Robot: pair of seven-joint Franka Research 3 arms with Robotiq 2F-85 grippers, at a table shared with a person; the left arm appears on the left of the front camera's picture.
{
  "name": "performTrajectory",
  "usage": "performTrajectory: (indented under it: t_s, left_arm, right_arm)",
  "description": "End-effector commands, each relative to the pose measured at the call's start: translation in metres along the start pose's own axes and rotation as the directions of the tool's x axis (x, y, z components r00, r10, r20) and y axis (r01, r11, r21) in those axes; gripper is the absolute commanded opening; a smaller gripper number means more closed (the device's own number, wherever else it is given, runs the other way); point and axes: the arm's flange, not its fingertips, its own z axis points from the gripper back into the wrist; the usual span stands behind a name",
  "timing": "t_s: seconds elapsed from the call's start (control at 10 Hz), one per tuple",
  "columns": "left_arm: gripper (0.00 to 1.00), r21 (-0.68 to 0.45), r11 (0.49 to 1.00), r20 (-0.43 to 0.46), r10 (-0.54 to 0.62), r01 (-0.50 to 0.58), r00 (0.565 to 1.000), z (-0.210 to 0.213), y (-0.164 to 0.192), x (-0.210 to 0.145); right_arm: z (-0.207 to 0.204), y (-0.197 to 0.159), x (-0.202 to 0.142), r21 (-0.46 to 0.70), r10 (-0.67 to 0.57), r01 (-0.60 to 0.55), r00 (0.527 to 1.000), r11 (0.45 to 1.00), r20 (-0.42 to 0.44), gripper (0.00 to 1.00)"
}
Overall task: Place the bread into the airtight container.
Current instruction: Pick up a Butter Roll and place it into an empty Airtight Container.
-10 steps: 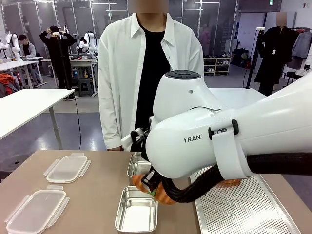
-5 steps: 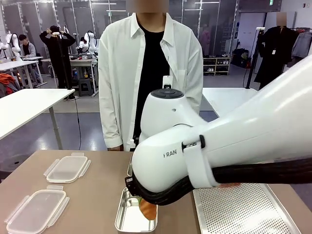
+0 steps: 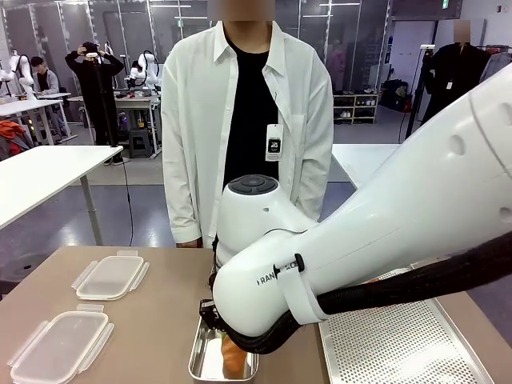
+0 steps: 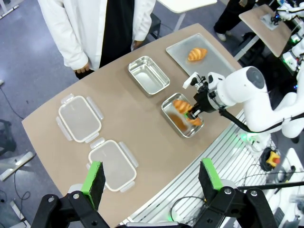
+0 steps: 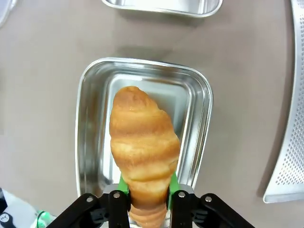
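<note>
The croissant (image 5: 142, 142) is pinched at one end between the green pads (image 5: 172, 183) of the right hand (image 5: 146, 189). Its long axis runs straight out from the fingers, in line with the long side of the near container (image 5: 88, 142). The free tip points at that container's far short wall. In the front view the croissant (image 3: 234, 356) dips inside the near container (image 3: 202, 366); whether it touches the steel floor cannot be told.

The far container (image 4: 148, 75) lies just beyond on the desk (image 4: 128, 109), showing its bright steel bottom. A perforated tray (image 4: 178, 47) carries a second croissant (image 4: 195, 53). Two clear lids (image 4: 78, 118) (image 4: 111, 159) lie side by side, well apart from the containers.

The held croissant is golden brown and glossy, banded with raised ridges, widest at the middle and tapering to a rounded tip.

The left hand (image 4: 152, 175) hangs high above the desk with its fingers spread wide and nothing between them. A person (image 3: 248, 120) stands at the far side.
</note>
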Motion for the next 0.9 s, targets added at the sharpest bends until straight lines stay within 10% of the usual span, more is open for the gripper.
performTrajectory:
  t_s: [0.0, 0.1, 0.3, 0.8]
  left_arm:
    - [1.00, -0.018, 1.000, 0.006, -0.012, 0.012, 1.000, 0.0009, -0.0014, 0.0005]
    - [1.00, -0.018, 1.000, 0.006, -0.012, 0.012, 1.000, 0.0009, -0.0014, 0.0005]
    - [1.00, -0.018, 1.000, 0.006, -0.012, 0.012, 1.000, 0.0009, -0.0014, 0.0005]
    - [1.00, -0.018, 1.000, 0.006, -0.012, 0.012, 1.000, 0.0009, -0.0014, 0.0005]
  right_arm:
    - [-0.0131, 0.0181, 0.0033, -0.006, -0.039, 0.039, 0.999, 0.999, 0.014, 0.35]
    - [-0.0145, 0.0199, 0.0034, 0.006, -0.039, 0.039, 0.999, 0.999, 0.012, 0.70]
    - [-0.0125, 0.0223, 0.0026, 0.002, -0.041, 0.041, 0.999, 0.999, 0.009, 1.00]
    - [-0.0103, 0.0130, 0.0105, -0.039, -0.032, 0.030, 0.998, 0.999, -0.056, 1.00]
